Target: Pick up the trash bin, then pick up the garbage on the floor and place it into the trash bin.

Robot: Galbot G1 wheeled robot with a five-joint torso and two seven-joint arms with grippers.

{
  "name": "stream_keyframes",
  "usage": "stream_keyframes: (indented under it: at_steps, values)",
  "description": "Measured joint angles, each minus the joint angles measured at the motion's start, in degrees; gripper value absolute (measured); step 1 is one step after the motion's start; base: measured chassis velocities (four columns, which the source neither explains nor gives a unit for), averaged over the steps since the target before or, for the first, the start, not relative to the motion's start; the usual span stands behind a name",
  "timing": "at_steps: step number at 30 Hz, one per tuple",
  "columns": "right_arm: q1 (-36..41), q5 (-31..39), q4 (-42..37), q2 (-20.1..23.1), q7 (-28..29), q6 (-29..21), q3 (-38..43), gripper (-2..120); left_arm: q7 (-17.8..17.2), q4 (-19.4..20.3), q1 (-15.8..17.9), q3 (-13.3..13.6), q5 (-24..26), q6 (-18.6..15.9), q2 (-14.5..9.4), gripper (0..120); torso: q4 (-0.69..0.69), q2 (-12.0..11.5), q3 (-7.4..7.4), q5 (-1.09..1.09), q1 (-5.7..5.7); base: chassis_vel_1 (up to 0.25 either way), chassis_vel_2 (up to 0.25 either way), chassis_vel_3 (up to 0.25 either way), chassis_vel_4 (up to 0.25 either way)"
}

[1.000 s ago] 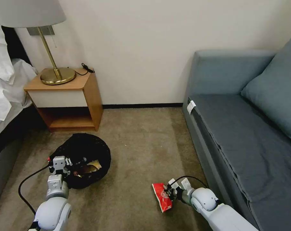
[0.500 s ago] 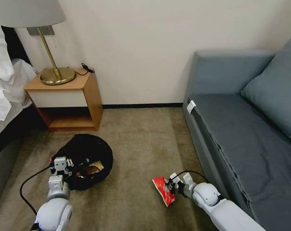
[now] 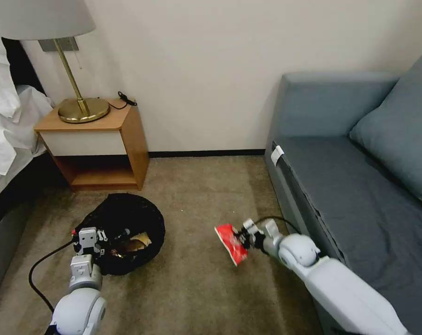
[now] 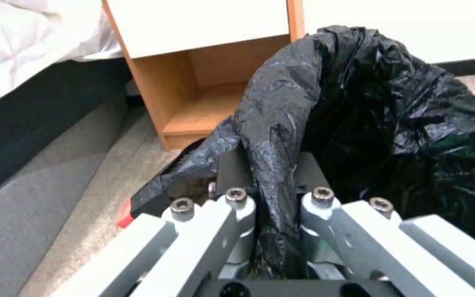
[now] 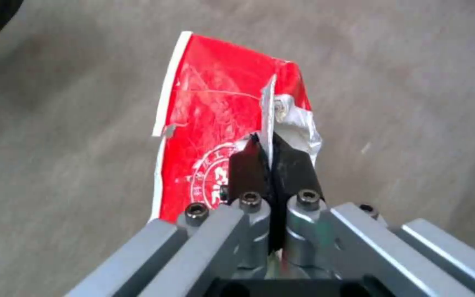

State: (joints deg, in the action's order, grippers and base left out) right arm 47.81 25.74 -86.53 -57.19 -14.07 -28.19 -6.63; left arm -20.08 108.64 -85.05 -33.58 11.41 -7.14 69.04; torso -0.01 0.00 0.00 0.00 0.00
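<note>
In the head view the trash bin (image 3: 122, 228), lined with a black bag, sits on the floor (image 3: 197, 288) in front of the nightstand (image 3: 97, 144) with brownish and gold litter inside, while the right gripper (image 3: 241, 239) holds the red snack wrapper (image 3: 230, 243) above the carpet near the sofa (image 3: 350, 186). The left wrist view shows the left gripper (image 4: 273, 173) pinching the bin's bag-covered rim (image 4: 281, 123) between its fingers. The right wrist view shows the right gripper's (image 5: 270, 161) fingers pressed together on a fold of the wrapper (image 5: 210, 136).

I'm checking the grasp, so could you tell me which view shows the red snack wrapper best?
The right wrist view: the red snack wrapper is close up, pinched at its torn edge by the shut right pincer. The head view shows it small and held above the carpet; the left wrist view looks toward the bin.
</note>
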Motion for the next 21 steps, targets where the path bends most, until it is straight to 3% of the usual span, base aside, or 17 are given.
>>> stream_keyframes:
  at_steps: [4, 11, 21]
  values:
    - [-10.9, 2.6, 2.7, 0.1, 0.6, 0.1, -4.3, 0, 0.8, 0.9, -0.3, 0.0, -0.1, -1.0, 0.0, 4, 0.01, 0.0, 0.0, -0.01, 0.0, 0.0, 0.0, 0.0, 0.0]
    - [-19.7, 5.9, 4.8, -1.3, 0.6, 0.1, -7.8, 0, 0.9, 1.3, -0.1, 0.1, -0.6, -1.1, 0.1, 4, 0.0, 0.0, 0.0, -0.01, 0.0, 0.0, 0.0, 0.0, 0.0]
    - [-32.2, 11.4, 8.9, -11.9, 0.0, 1.6, -14.6, 0, 0.9, -0.1, 2.4, 1.9, -0.8, -1.3, 0.7, 4, 0.03, 0.0, 0.0, -0.02, 0.0, 0.0, 0.0, 0.0, 0.0]
